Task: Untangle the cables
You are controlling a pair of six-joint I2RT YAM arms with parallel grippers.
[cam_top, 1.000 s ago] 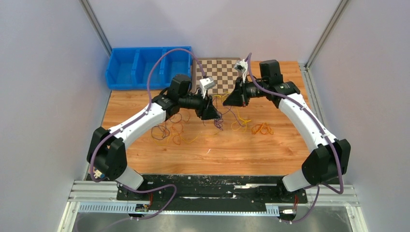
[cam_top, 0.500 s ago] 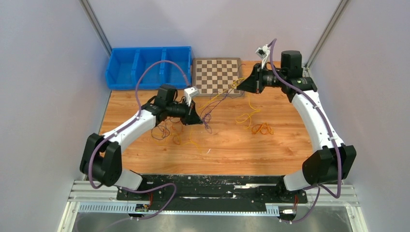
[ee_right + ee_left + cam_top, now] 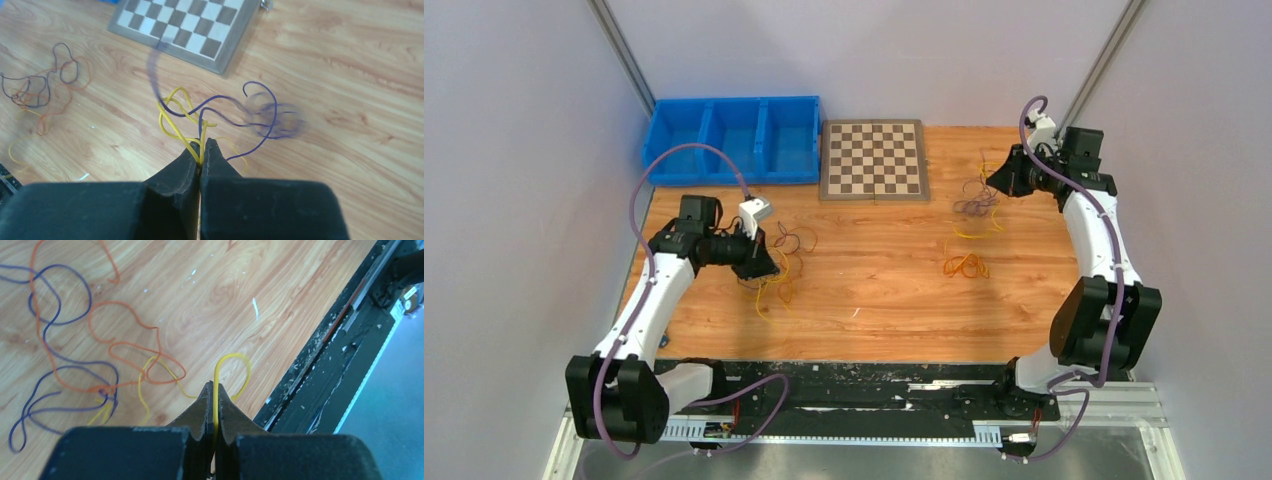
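The cables lie in separate groups on the wooden table. My left gripper (image 3: 769, 262) is shut on a yellow cable (image 3: 216, 375) that runs between its tips (image 3: 214, 387) and loops ahead. Orange cable (image 3: 125, 347) and dark purple cable (image 3: 55, 305) squiggle on the wood beside it. My right gripper (image 3: 992, 183), at the far right, is shut on yellow cable strands (image 3: 170, 125). A purple cable (image 3: 265, 130) swings blurred just past its tips (image 3: 201, 145). A small orange bundle (image 3: 965, 266) lies alone right of centre.
A blue three-compartment bin (image 3: 724, 140) stands at the back left and a chessboard (image 3: 874, 160) at the back centre. The black rail (image 3: 864, 375) marks the table's near edge. Grey walls close in on both sides.
Both arms have pulled apart, the left toward the left side, the right toward the far right corner. The central tangle has moved to the right with my right gripper. My left gripper has shut on the yellow cable.
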